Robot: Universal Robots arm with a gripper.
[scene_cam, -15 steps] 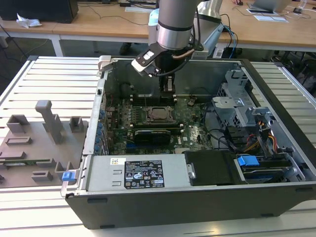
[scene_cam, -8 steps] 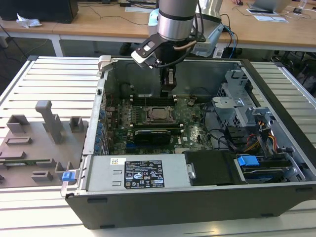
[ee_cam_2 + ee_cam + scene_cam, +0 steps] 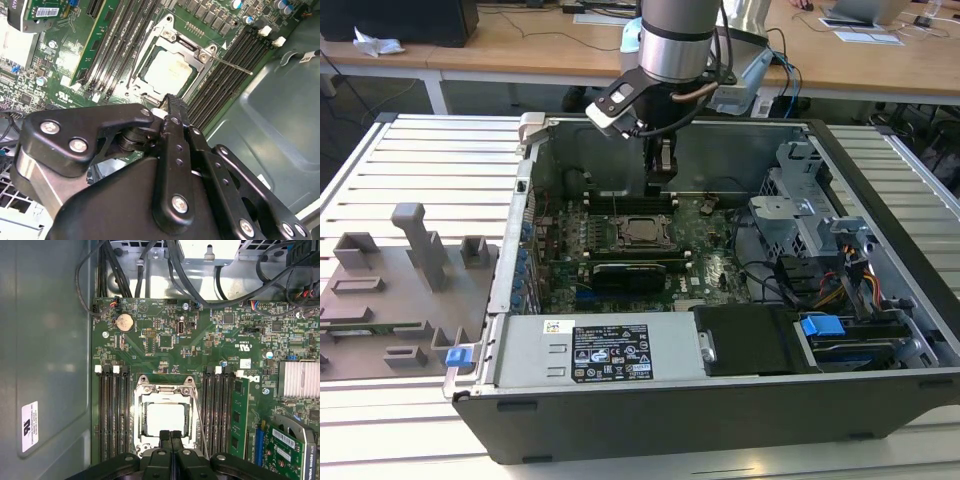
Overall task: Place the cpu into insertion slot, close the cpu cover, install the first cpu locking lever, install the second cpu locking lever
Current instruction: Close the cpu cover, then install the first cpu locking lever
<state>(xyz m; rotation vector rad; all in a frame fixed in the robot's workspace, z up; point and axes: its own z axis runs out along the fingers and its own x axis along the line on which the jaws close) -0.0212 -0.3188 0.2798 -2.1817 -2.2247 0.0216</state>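
item: cpu (image 3: 165, 417), seated in the insertion slot (image 3: 143, 429); cpu cover (image 3: 162, 389) down over it, i think flat. one locking lever (image 3: 232, 64) angles out across the memory slots (image 3: 220, 85). my end effector (image 3: 170, 434) hovers at the slot's edge inside the computer case (image 3: 720, 410), fingers pressed together, nothing held.

The dull silver cpu (image 3: 165, 419) is lying flat in the black-framed insertion slot (image 3: 165, 400), the silver windowed cpu cover (image 3: 163, 389) is sitting lowered around it, and one thin locking lever (image 3: 232, 65) is angling outward from the socket's side.
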